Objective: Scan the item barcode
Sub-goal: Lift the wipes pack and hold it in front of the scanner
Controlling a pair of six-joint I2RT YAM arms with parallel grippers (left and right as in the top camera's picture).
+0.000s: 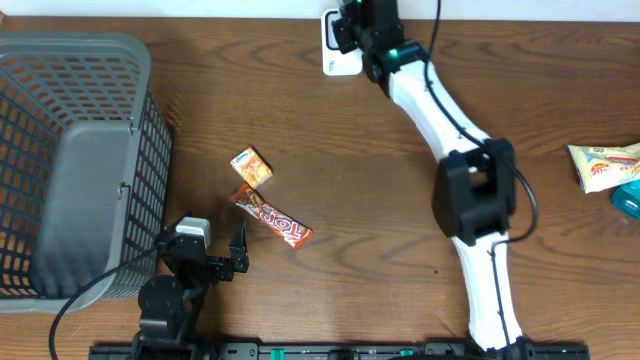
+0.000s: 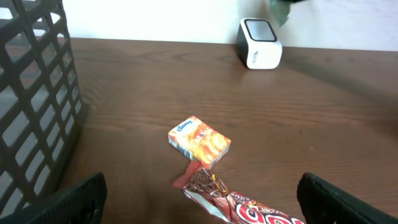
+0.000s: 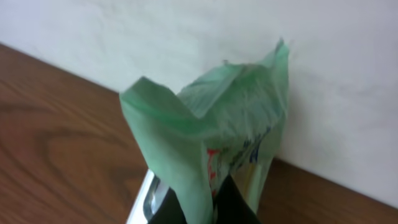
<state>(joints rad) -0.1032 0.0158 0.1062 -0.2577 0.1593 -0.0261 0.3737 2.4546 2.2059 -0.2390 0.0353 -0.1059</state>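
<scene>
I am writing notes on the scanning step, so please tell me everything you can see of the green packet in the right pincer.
The green packet is a thin, crinkled pouch, plastic by its look, with small red and yellow print near its pinched end. Its free edge is uneven, with two jutting corners. It hangs outward and down, pinched at its upper end by the shut right pincer, close over the white scanner. Nothing else is seen touching it.

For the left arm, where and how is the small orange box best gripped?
Probably from above, closing across the box's two long edges, near its middle. It lies flat, so only its thin sides give opposing faces; the bar's wrapper end crowds its near corner.
</scene>
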